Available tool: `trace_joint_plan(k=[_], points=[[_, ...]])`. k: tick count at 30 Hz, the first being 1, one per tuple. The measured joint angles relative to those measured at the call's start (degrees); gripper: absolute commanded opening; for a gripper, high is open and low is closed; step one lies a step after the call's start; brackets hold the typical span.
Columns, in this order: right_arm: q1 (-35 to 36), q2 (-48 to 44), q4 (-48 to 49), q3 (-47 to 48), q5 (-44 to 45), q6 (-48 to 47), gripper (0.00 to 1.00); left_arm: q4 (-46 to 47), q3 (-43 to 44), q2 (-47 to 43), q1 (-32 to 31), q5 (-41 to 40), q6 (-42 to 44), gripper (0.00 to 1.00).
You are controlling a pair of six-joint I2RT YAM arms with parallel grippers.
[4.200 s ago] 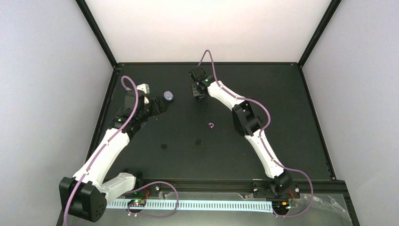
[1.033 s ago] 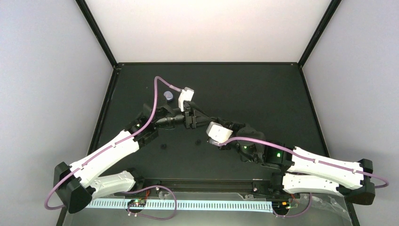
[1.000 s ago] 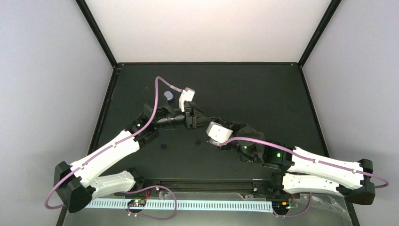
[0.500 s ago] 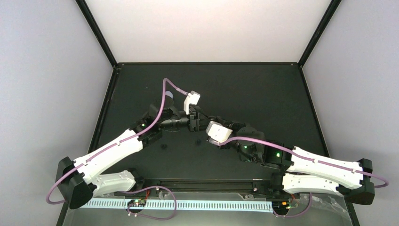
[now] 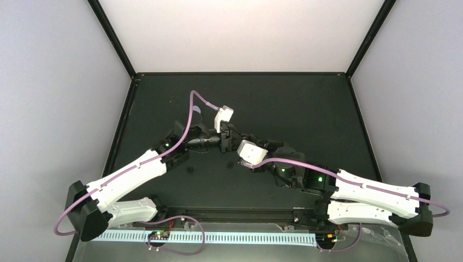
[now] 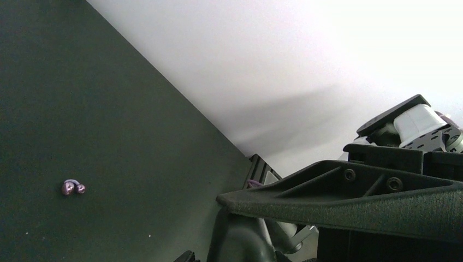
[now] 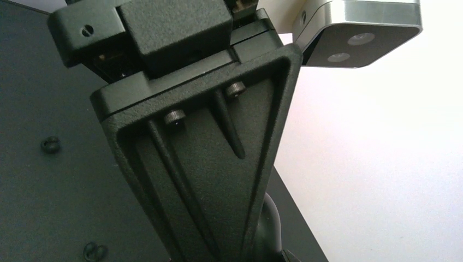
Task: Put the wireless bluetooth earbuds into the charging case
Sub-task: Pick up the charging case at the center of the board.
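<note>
Both arms have closed in! The left arm (image 5: 136,169) has swung off the table's left side, and its wrist camera (image 5: 224,117) now sits beyond and right of the earbud (image 5: 190,170), a touch further right than a second ago. The right arm (image 5: 371,194) has dropped its far reach and folded low, well right of that earbud. The charging case (image 5: 198,112), beyond the earbud, is now nearly hidden behind the purple cable (image 5: 190,117).

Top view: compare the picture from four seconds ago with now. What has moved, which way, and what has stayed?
The left gripper swung right toward the centre; the right gripper drew back from the far side; they now meet. Any grip or release is hidden. The left-hand earbud stayed put.
</note>
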Motion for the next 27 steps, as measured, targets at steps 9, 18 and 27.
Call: trace_joint_plan(k=[9,18,27], points=[[0.0,0.66,0.66,0.0,-0.15,-0.15,0.43,1.01,0.0,0.72,-0.33,0.31,-0.31,0.19],[0.0,0.17,1.55,0.22,-0.42,0.61,0.68,1.18,0.0,0.44,-0.66,-0.44,-0.7,0.07],[-0.04,-4.24,-2.69,2.6,-2.6,7.58,0.84,0.83,-0.02,-2.95,-0.57,-5.42,0.61,0.02]])
